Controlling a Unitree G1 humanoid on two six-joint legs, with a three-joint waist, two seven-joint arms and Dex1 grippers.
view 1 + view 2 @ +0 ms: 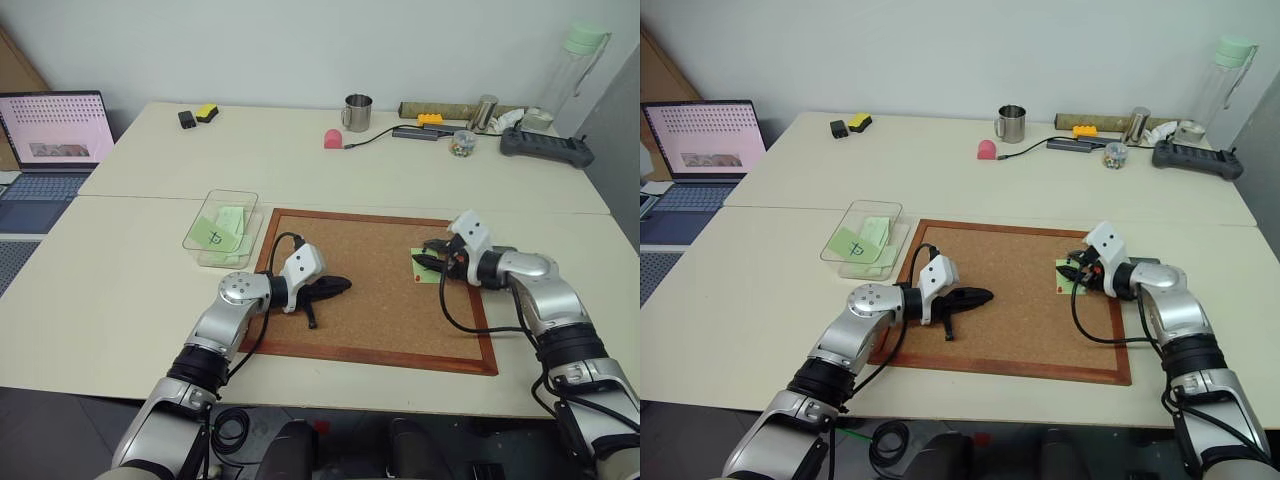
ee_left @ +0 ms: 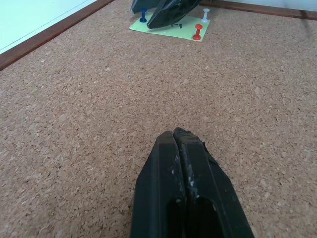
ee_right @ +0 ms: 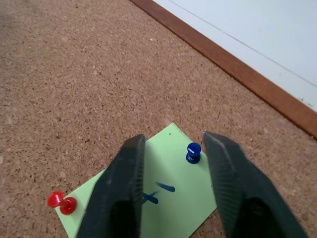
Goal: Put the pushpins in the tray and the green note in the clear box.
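The green note [image 3: 171, 193] is still pinned flat on the cork board [image 1: 380, 290], right under my right gripper [image 3: 173, 163]. The blue pushpin [image 3: 193, 152] stands between its two jaws, closer to one of them. The jaws are spread, with gaps on both sides of the pin, so I don't think they are pinching it yet. The red pushpin [image 3: 62, 202] sticks in another corner of the note, outside the jaws. A white pin [image 2: 206, 12] stands at a third corner.

So nothing is done yet, I think. All three pushpins must come out and go to the tray, and I cannot spot it here. Then the note goes to the clear box [image 1: 222, 228], which sits on the desk [image 1: 120, 290] far from these jaws, beside the board. It already has green slips in it.

My left gripper [image 2: 181, 136] has its jaws pressed together, holding nothing, over bare cork.
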